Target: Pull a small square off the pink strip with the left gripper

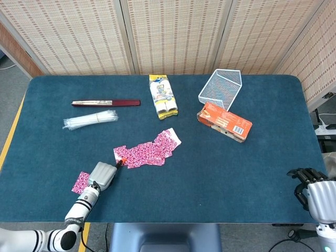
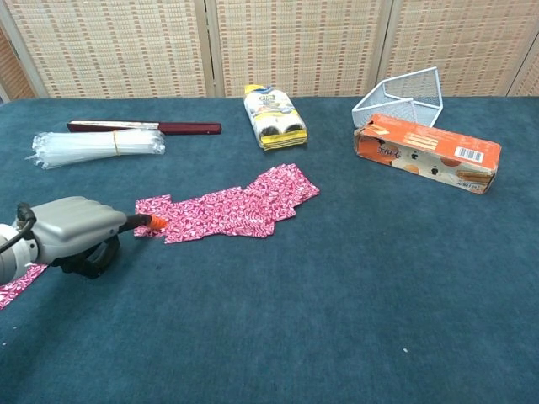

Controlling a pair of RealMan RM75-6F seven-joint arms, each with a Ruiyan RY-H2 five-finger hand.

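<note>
Starting at your left, a loose pink square (image 1: pixel 80 181) lies at about 8 o'clock on the blue table (image 1: pixel 220 168), just beside your left hand (image 1: pixel 103 175). That hand sits low on the cloth, its fingers curled under the grey shell and one orange fingertip (image 2: pixel 153 222) pressing on the near-left end of the pink strip (image 1: pixel 148 150); whether it actually pinches the paper, you cannot tell from either view. The strip runs from that fingertip toward 2 o'clock, ending in a wider, fanned end near the table's centre.

At 10 o'clock lie a clear bundle of plastic straws (image 1: pixel 90 120) and, just beyond it, a dark red flat case (image 1: pixel 106 103). At 12 o'clock stands a yellow packet (image 1: pixel 163 96). Toward 1 o'clock a white wire basket (image 1: pixel 221 88) is tipped over, an orange box (image 1: pixel 224 122) just beside it.

At 4 o'clock, off the table's edge, your right hand (image 1: pixel 314 191) hangs with fingers curled inward, holding nothing.
</note>
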